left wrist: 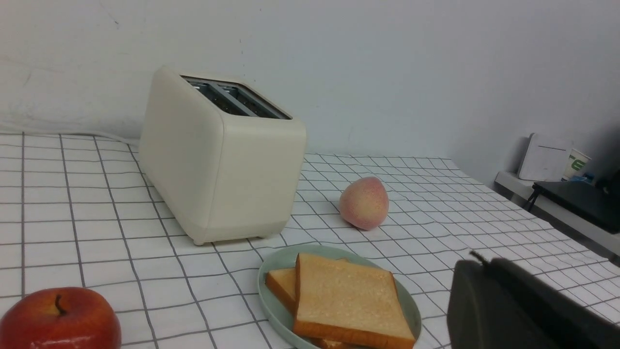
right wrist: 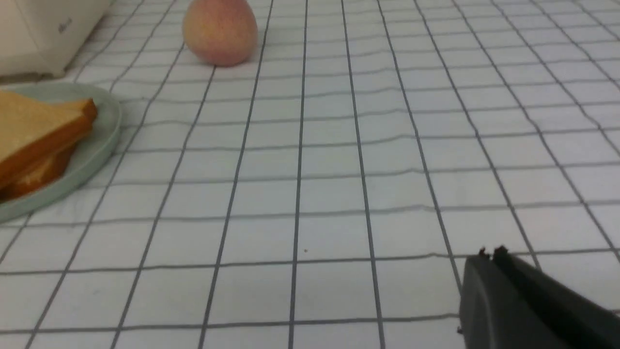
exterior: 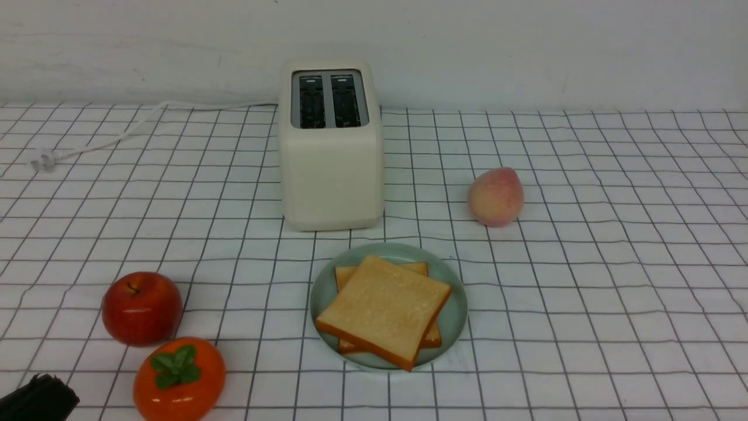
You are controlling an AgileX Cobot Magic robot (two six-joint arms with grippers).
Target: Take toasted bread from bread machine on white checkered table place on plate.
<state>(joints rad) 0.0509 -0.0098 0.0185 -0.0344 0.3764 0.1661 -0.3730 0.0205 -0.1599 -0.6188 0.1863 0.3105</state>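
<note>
Two toast slices (exterior: 383, 309) lie stacked on the mint-green plate (exterior: 457, 307) in front of the cream toaster (exterior: 330, 169), whose two slots look empty. The stack also shows in the left wrist view (left wrist: 345, 300) and the right wrist view (right wrist: 34, 128). My left gripper (left wrist: 477, 264) is shut and empty, high over the checkered table (exterior: 584, 292), apart from the plate; its tip shows at the front view's lower left corner (exterior: 35, 400). My right gripper (right wrist: 490, 254) is shut and empty above bare cloth, well away from the plate (right wrist: 92, 145). It is out of the front view.
A peach (exterior: 495, 196) lies right of the toaster. A red apple (exterior: 142, 307) and an orange persimmon (exterior: 179, 379) sit at the front left. The toaster's white cord (exterior: 117, 135) runs left along the back. A side shelf with a white box (left wrist: 542, 157) stands beyond the table's right edge.
</note>
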